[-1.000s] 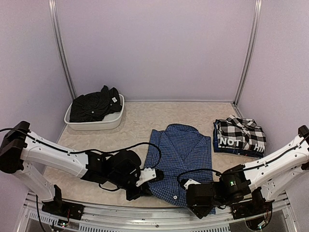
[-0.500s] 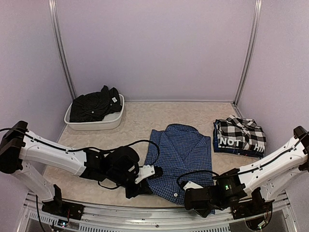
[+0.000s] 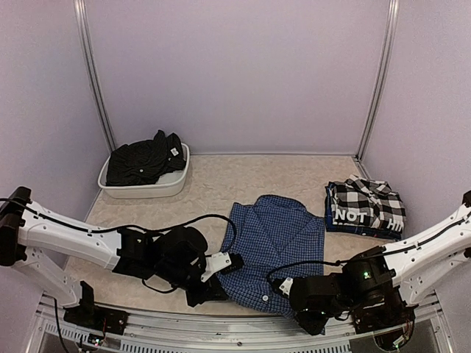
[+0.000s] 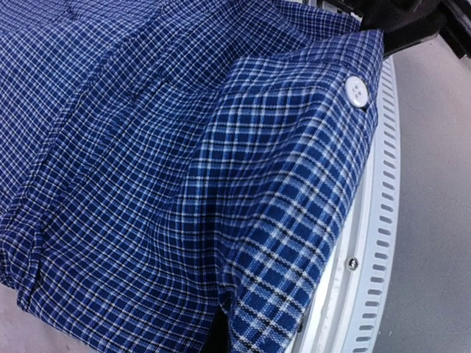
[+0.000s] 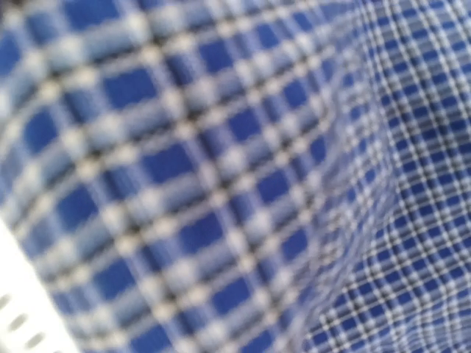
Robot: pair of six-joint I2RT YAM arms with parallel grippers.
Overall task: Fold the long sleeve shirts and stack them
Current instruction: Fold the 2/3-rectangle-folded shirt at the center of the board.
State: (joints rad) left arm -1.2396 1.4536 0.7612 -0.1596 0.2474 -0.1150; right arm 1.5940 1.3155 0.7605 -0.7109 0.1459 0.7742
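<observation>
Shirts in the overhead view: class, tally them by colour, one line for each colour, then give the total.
blue check shirt: 1
black-and-white check shirt: 1
black shirt: 1
dark blue shirt: 1
Total: 4

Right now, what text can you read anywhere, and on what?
"NOT": white letters on the black-and-white check shirt.
More letters at its right end: cut off, unreadable.
The white tag on the black shirt in the tub: too small.
No text on the blue check shirt.
</observation>
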